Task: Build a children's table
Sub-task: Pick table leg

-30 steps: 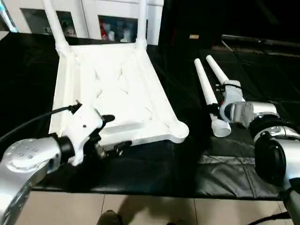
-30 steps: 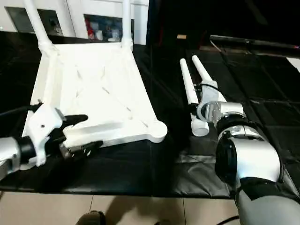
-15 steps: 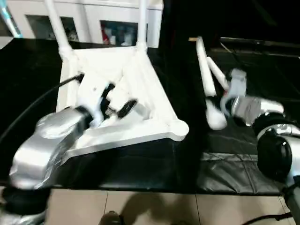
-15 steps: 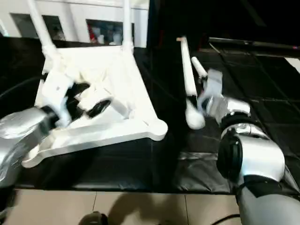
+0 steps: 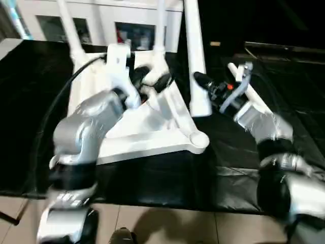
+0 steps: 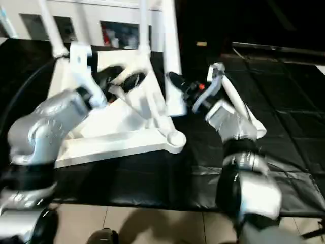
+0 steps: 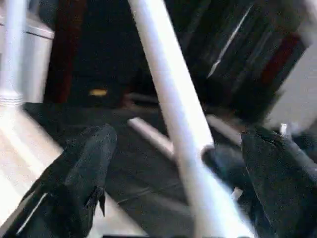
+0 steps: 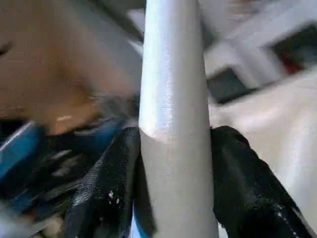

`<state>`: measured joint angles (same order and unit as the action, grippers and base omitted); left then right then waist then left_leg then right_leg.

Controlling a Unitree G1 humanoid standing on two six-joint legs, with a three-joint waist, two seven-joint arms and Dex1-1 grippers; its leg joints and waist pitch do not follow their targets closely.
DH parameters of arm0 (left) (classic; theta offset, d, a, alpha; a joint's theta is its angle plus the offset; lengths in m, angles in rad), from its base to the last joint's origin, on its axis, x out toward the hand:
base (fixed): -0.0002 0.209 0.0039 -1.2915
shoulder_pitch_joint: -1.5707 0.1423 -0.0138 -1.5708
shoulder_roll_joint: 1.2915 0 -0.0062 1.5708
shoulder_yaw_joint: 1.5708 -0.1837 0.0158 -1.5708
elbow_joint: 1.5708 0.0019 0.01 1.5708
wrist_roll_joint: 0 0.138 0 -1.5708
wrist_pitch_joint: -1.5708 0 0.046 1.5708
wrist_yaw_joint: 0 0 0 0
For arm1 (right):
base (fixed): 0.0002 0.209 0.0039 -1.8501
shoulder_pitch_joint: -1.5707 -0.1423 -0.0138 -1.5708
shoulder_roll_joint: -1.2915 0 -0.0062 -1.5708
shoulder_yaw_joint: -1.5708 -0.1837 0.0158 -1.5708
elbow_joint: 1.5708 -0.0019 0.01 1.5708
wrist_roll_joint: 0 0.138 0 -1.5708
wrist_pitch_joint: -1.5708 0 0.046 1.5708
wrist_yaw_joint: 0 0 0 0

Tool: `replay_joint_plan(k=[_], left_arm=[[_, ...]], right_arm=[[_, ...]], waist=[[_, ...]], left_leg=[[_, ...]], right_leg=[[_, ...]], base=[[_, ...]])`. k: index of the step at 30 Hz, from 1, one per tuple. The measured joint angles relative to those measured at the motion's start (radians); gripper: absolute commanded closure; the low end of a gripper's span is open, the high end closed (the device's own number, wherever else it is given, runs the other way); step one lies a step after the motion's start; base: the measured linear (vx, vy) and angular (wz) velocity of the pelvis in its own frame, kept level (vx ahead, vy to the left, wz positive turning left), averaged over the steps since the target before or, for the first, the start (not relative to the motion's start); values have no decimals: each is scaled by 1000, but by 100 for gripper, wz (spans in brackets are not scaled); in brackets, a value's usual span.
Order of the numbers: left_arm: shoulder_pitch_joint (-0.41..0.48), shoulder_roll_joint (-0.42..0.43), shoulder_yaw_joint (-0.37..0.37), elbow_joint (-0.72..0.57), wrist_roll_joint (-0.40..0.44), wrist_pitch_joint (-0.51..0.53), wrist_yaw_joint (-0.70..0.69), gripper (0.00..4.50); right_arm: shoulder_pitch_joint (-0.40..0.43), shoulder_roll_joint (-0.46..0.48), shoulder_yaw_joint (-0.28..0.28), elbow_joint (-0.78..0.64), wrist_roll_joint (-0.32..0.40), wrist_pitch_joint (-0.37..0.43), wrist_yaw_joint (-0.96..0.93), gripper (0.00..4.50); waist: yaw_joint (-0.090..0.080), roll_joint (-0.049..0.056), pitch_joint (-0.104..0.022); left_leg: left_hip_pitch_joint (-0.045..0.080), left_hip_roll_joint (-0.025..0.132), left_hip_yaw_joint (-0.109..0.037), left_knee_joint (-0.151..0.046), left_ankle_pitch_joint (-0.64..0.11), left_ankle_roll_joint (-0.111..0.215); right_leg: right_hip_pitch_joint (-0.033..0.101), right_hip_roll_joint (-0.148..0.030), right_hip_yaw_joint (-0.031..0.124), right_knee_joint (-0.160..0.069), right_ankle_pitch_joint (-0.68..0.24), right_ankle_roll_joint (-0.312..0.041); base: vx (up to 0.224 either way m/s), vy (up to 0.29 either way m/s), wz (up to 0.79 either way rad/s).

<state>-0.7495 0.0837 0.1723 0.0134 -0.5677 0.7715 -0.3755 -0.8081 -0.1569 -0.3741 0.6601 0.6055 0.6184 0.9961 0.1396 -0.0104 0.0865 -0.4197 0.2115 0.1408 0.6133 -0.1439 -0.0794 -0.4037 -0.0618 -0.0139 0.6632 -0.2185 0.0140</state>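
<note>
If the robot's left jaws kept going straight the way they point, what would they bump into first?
Most likely the white table leg that the right gripper holds upright. In the left wrist view it stands between the left gripper's open jaws, just ahead. How far ahead is hard to judge.

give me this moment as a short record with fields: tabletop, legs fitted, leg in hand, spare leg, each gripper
tabletop: white table top upside down on the black mat, ribbed underside up
legs fitted: two legs standing in the far corner sockets
leg in hand: third leg held upright beside the top's right edge
spare leg: fourth leg lying on the mat
left gripper: open above the top, holding nothing
right gripper: shut on the third leg's lower part
</note>
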Motion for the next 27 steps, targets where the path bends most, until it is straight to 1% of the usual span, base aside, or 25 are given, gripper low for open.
replay_joint_plan(k=[1, 4, 7, 11, 12, 14, 15, 16, 18, 21, 22, 23, 24, 25, 26, 27], left_arm=[[-16, -13, 10, 11, -25, 5, -3, 0], [-49, -43, 30, 29, -80, 17, -12, 0], [-54, -53, 39, 28, -114, 26, -33, 0], [-54, -58, 50, 20, -156, 39, -53, 0], [-54, -58, 51, 15, -166, 39, -60, 18], [-54, -61, 56, 1, -188, 44, -70, 18], [-54, -61, 57, -1, -196, 47, -71, 39], [-53, -61, 57, -1, -201, 51, -71, 46], [-49, -58, 54, -1, -200, 53, -70, 60], [-50, -57, 54, -1, -189, 57, -46, 90], [-56, -64, 54, 1, -174, 60, -7, 90], [-60, -69, 55, 3, -163, 62, 21, 105], [-72, -85, 55, 10, -135, 63, 75, 114], [-77, -95, 54, 10, -121, 63, 105, 114], [-81, -100, 39, 10, -93, 58, 137, 129], [-81, -102, 24, 10, -66, 46, 159, 129]], right_arm=[[23, 3, 25, -46, 16, 22, 26, 268], [94, 10, 69, -179, 59, 95, 69, 268], [131, 18, 93, -242, 73, 125, 85, 268], [153, 18, 100, -299, 85, 145, 83, 268], [155, 18, 101, -309, 94, 149, 83, 268], [163, 18, 106, -340, 108, 157, 82, 268], [168, 18, 109, -348, 109, 157, 82, 268], [172, 17, 111, -351, 108, 156, 81, 268], [182, 18, 126, -367, 101, 143, 71, 268], [184, 23, 150, -383, 64, 105, 43, 268], [183, 31, 163, -387, 36, 70, 14, 268], [184, 36, 173, -391, 15, 47, -6, 268], [183, 50, 187, -397, -20, 6, -47, 268], [183, 60, 194, -403, -39, -17, -74, 268], [183, 68, 208, -416, -68, -43, -110, 268], [183, 74, 214, -429, -88, -54, -142, 268]], waist=[[1, 0, 0], [3, 0, 0], [3, 0, 0], [4, 0, 0], [4, 0, 0], [4, -1, -1], [4, -1, -1], [4, -1, -1], [4, -1, -1], [2, -1, -1], [2, -1, -1], [3, -1, -1], [3, -1, -1], [4, -1, -1], [3, -1, -1], [3, -1, -1]], left_leg=[[0, 0, 0, 0, 1, 1], [1, 0, 0, 0, 3, 1], [1, 0, 0, 0, 5, 0], [1, 0, 1, 0, 7, -1], [1, 0, 1, 0, 7, -1], [1, -1, 1, 0, 7, -1], [1, -1, 1, 0, 7, -1], [1, -1, 1, 0, 7, -1], [1, -1, 2, 0, 7, -1], [1, -1, 2, -1, 8, -1], [1, -1, 2, -1, 8, -2], [1, -1, 2, -1, 8, -2], [0, -1, 2, -2, 9, -3], [0, -1, 2, -2, 9, -3], [0, -1, 2, -3, 9, -3], [0, -1, 2, -3, 9, -3]], right_leg=[[0, 0, 0, 0, 1, -1], [1, 0, 0, 0, 3, 0], [1, -1, 0, 0, 5, 0], [1, -2, 0, 0, 7, 1], [1, -2, 0, 0, 7, 1], [1, -3, -1, -1, 7, 1], [1, -3, -1, -1, 7, 1], [1, -3, 0, -1, 7, 1], [1, -3, 0, -1, 8, 1], [1, -3, 0, -1, 8, 2], [1, -3, 0, -1, 8, 3], [1, -3, 0, -1, 8, 3], [0, -3, 0, -1, 9, 5], [0, -4, 0, -2, 10, 6], [0, -4, 0, -3, 10, 7], [1, -4, 0, -4, 10, 7]], base=[[0, 0, 0], [0, 0, 0], [0, 0, 0], [0, 0, 0], [0, 0, 0], [0, 0, 0], [0, 0, 0], [0, 0, 0], [0, 0, 0], [0, 0, 0], [0, 0, 0], [0, 0, 0], [0, 0, 0], [0, 0, 0], [0, 0, 0], [0, 0, 0]])
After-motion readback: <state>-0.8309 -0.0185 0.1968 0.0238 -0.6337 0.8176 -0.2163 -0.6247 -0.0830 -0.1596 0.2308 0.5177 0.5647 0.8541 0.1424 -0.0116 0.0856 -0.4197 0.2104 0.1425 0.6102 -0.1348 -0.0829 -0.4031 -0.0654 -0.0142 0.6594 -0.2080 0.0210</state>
